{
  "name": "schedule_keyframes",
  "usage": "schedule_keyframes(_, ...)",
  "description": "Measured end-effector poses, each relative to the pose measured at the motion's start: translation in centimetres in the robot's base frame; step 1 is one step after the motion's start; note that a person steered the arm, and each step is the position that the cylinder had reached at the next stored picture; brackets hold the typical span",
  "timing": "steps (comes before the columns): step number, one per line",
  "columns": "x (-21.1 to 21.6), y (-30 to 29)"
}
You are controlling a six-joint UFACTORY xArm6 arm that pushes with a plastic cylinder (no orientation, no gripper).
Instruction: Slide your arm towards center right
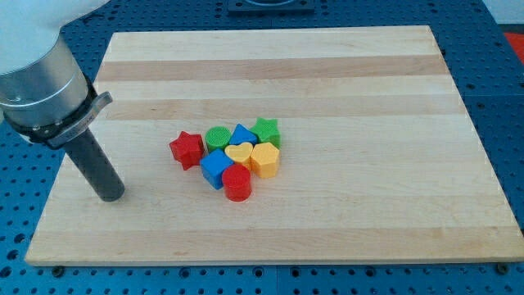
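One rod (109, 195) — upright, left of blocks (231, 156)

Eight blocks: two red (187, 148), two green (218, 138), two blue (216, 170), two yellow (265, 159).

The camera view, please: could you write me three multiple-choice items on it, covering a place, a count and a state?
1. Where is my tip relative to the blocks?
A. at the view's left of them
B. at the view's right of them
C. among them

2. How many blocks are on the board?
A. five
B. eight
C. eleven

3. Is my tip touching a block?
A. yes, the red star
B. yes, the blue cube
C. no, none

Key: A, my tip stands left of the red star; B, eight blocks cluster on the board; C, bare wood separates tip and star.
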State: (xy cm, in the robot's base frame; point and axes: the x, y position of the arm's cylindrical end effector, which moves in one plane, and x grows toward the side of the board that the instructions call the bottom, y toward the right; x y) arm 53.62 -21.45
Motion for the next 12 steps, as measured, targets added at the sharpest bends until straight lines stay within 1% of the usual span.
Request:
schedule_keyframes(1, 0.4, -0.1)
schedule_keyframes(2, 1.7, 1.8)
schedule_keyframes(3, 1.7, 7.1)
schedule_keyframes(4, 1.7, 9.3)
schedule_keyframes(6, 1.7, 9.0)
schedule_keyframes(8, 1.7, 7.4)
schedule_keyframes(9, 2.1, 7.2)
schedule_keyframes(10, 3.8, 7.4)
schedule_keyframes(11, 4.5, 10.8)
schedule_keyframes(12, 4.5, 12.6)
